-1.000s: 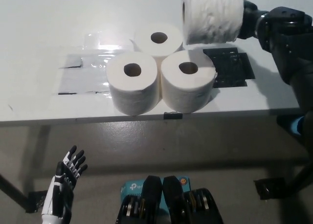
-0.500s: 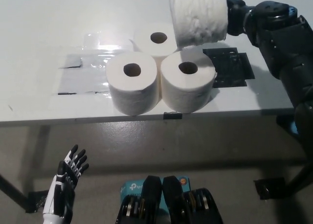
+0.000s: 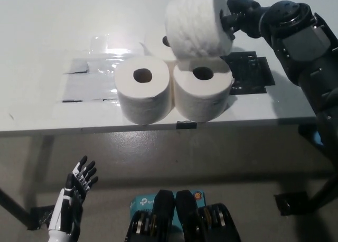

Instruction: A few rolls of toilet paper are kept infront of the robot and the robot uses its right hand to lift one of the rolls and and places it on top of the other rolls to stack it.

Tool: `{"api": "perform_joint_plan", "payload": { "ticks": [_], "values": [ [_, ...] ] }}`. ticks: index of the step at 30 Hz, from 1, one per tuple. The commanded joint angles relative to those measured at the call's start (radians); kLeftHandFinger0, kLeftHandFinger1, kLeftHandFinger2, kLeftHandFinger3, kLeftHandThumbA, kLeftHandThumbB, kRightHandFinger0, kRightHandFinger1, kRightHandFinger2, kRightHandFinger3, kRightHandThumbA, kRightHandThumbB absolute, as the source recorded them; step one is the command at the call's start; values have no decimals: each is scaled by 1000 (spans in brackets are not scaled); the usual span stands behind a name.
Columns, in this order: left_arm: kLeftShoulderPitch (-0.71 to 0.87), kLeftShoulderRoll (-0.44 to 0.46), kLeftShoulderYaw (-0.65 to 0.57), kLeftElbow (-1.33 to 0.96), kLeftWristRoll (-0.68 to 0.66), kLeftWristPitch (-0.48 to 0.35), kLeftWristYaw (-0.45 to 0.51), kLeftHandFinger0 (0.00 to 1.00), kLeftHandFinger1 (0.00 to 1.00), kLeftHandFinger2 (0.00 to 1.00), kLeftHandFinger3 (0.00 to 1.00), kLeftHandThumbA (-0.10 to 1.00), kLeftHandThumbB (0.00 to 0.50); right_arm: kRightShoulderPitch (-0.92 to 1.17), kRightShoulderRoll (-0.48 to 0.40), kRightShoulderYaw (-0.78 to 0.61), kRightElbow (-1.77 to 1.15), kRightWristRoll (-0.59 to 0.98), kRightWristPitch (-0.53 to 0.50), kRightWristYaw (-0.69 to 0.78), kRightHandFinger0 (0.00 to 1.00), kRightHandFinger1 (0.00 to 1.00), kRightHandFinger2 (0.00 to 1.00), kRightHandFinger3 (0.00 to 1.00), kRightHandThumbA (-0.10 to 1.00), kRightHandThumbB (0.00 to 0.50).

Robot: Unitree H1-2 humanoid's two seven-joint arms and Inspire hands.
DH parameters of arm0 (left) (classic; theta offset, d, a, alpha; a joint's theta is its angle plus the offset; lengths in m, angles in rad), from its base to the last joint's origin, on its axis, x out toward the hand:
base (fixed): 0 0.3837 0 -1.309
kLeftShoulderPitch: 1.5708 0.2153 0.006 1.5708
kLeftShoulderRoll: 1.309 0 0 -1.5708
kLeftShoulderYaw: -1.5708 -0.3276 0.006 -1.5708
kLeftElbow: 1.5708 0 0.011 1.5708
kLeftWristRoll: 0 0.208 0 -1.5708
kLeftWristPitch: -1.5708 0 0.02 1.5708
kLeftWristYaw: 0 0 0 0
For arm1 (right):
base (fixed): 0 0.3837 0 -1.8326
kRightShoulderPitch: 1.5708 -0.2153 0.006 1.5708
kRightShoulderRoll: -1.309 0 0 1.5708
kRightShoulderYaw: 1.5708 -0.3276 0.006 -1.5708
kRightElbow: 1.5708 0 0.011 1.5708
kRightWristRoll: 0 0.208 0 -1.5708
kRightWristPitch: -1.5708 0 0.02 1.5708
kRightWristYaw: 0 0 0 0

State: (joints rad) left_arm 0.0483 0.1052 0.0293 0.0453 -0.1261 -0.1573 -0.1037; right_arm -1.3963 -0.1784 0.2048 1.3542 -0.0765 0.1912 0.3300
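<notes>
Toilet paper roll [image 3: 196, 25] hangs clamped in the right robot hand [image 3: 238, 17], above 3 rolls [image 3: 174, 81] near the surface's [image 3: 42, 30] front edge; left robot hand [image 3: 78, 181] rests spread, holding nothing.

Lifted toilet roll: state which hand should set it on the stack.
Right. The black right hand already holds the lifted roll over the three standing rolls on the table. The white left hand hangs low, below the table edge, fingers apart.
</notes>
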Motion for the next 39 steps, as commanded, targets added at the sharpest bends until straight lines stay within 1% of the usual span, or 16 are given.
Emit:
{"api": "perform_joint_plan", "payload": {
  "ticks": [1, 5, 8, 10, 12, 14, 20, 25, 26, 27, 28, 30, 32, 33, 35, 39],
  "values": [
    [-14, 13, -5, -30, 5, -10, -17, 1000, 1000, 1000, 1000, 1000, 155, -97, 2, 6, -6, -28, -57, -20, 41, 404, 704, 701, 685, 0],
    [-14, 13, -5, -33, 5, -9, -16, 1000, 1000, 1000, 1000, 1000, 153, -101, 5, 9, 0, -40, -60, -29, 46, 407, 710, 723, 692, 8],
    [-15, 13, -6, -32, 9, -15, -16, 1000, 1000, 1000, 1000, 1000, 145, -111, 6, 35, -9, -73, -51, -31, 115, 443, 727, 725, 732, 10],
    [-16, 13, -6, -33, 9, -16, -15, 1000, 1000, 1000, 1000, 1000, 141, -116, 6, 51, -9, -86, -54, -28, 89, 408, 687, 672, 755, 11],
    [-16, 13, -7, -32, 5, -17, -17, 1000, 1000, 1000, 1000, 1000, 141, -122, 6, 50, -7, -79, -54, -21, 61, 363, 637, 606, 729, 8],
    [-18, 12, -7, -34, 7, -12, -15, 1000, 1000, 1000, 1000, 1000, 152, -128, 7, 55, -5, -85, -52, -19, 1, 295, 606, 587, 718, 13],
    [-19, 15, -7, -27, 3, -19, -20, 1000, 1000, 1000, 1000, 1000, 141, -143, 11, 83, -15, -115, -64, -1, 0, 289, 663, 566, 728, 9],
    [-21, 15, -8, -31, 9, -7, -17, 1000, 1000, 1000, 1000, 1000, 156, -163, 7, 117, -22, -151, -80, 5, 0, 300, 700, 546, 826, 38],
    [-22, 17, -9, -26, 9, -14, -19, 1000, 1000, 1000, 1000, 1000, 155, -171, 7, 116, -23, -150, -68, 6, 0, 295, 693, 516, 827, 44],
    [-24, 18, -9, -22, 14, -19, -17, 1000, 1000, 1000, 1000, 1000, 154, -175, 7, 116, -25, -151, -71, 3, 0, 282, 660, 441, 803, 38],
    [-25, 19, -9, -21, 14, -19, -17, 1000, 1000, 1000, 1000, 1000, 154, -176, 7, 116, -25, -151, -72, 3, 0, 277, 653, 423, 802, 46],
    [-25, 19, -9, -21, 2, -21, -24, 1000, 1000, 1000, 1000, 1000, 139, -184, 7, 100, -24, -136, -62, 12, 0, 148, 507, 332, 727, 33],
    [-25, 21, -10, -22, 8, -21, -22, 1000, 1000, 1000, 1000, 1000, 148, -189, 6, 100, -23, -135, -64, 27, 0, 94, 453, 305, 728, 19],
    [-25, 21, -11, -22, 11, -21, -20, 1000, 1000, 1000, 1000, 1000, 143, -195, 6, 99, -21, -134, -58, 40, 0, 88, 452, 300, 731, 13],
    [-25, 22, -12, -24, 6, -23, -23, 1000, 1000, 1000, 1000, 1000, 139, -205, 4, 91, -22, -126, -50, 66, 0, 142, 519, 343, 723, 0],
    [-27, 23, -15, -26, 14, -23, -18, 1000, 1000, 1000, 1000, 1000, 136, -221, 2, 100, -21, -136, -52, 88, 0, 143, 520, 346, 735, 0]
  ]
}}
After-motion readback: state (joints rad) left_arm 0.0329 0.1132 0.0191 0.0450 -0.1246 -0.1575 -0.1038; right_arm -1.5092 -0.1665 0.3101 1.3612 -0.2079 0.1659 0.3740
